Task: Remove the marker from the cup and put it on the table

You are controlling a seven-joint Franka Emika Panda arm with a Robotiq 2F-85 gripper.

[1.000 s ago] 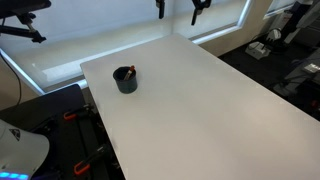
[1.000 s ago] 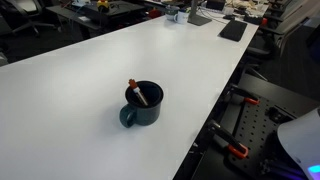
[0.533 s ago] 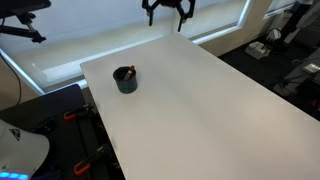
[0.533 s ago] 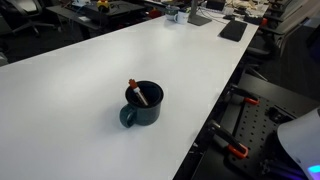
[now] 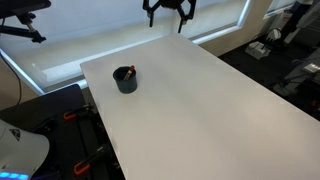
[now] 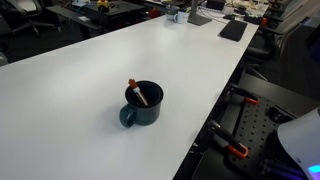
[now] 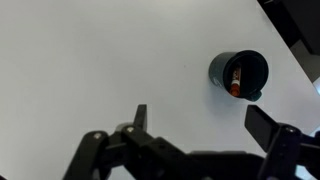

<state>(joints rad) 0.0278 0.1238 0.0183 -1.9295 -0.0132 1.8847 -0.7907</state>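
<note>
In an exterior view we find the gripper (image 5: pixel 167 10) high above the far end of the table (image 5: pixel 210 110), well apart from the cup (image 5: pixel 125 80). Its fingers are spread and nothing is between them. The cup stands upright near one corner of the white top. The marker (image 5: pixel 124 72) shows only as a small reddish mark at the cup's mouth.

In an exterior view taken close to the cup (image 6: pixel 143 105), the gripper is out of frame. The cup is dark, has a handle on its near side and rests on the table (image 6: pixel 90 70) not far from the long edge. The marker (image 6: pixel 136 93) is inside it, tilted, leaning on the rim. Its red end rises just above the rim and its paler part runs down into the cup. A flat dark item (image 6: pixel 233 30) lies at the far end of the table.

In the wrist view the gripper (image 7: pixel 200 125) enters from the bottom edge, jaws wide apart, with only bare table (image 7: pixel 90 60) between them. The cup (image 7: pixel 239 73) sits to the upper right, clear of both fingers (image 7: pixel 265 125). We look down into its mouth and see the marker (image 7: pixel 235 82) lying against the inner wall. Nothing touches the cup or the marker.
</note>
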